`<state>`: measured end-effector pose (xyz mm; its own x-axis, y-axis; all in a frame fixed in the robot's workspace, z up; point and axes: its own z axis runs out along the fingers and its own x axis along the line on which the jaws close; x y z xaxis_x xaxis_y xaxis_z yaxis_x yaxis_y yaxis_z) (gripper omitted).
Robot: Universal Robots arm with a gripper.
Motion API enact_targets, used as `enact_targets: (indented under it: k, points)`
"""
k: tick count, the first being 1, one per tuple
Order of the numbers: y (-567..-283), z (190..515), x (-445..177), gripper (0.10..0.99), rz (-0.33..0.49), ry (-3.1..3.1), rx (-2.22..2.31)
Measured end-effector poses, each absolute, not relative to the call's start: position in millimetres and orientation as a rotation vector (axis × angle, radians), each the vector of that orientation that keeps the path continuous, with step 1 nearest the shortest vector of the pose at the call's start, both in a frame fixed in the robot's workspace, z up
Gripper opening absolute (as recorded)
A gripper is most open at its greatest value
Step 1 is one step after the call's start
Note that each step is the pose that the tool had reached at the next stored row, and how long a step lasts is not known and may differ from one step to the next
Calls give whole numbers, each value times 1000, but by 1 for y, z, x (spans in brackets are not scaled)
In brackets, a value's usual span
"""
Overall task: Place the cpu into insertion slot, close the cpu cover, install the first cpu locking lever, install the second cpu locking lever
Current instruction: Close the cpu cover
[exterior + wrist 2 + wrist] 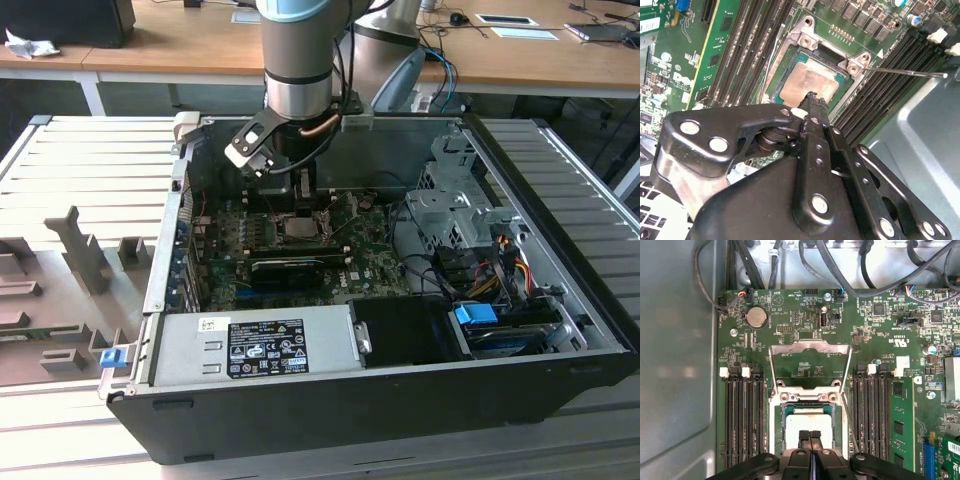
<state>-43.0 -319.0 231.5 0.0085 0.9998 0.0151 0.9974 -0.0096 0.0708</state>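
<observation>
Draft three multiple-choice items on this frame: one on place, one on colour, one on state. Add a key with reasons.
1. Where is the cpu?
A) in the insertion slot
B) on the power supply
C) outside the case

2. What colour is the motherboard?
A) blue
B) green
C) red

3. How is the cpu cover?
A) shut over the chip
B) swung open
C) taken off and lying outside the case

Key:
1 A: the chip lies flat inside the socket frame, just under the shut gripper.
2 B: the board is green in both wrist views.
3 B: the frame plate stands back from the socket, and the board shows through its window.
</observation>
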Motion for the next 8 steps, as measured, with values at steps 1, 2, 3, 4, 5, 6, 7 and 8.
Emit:
enact_targets:
  k: [1,2,3,4,5,6,7,8]
  points:
    - [-319,231,-41,106,91,2184,2204]
    - [-319,231,-38,106,89,2185,2205]
    - [-319,231,-36,106,88,2185,2206]
    - [-319,231,-34,106,87,2185,2206]
    - [-319,231,-33,106,85,2186,2207]
    - [-319,231,-33,106,85,2186,2207]
    - [-319,232,-33,106,85,2186,2208]
    - [-319,233,-33,106,85,2186,2208]
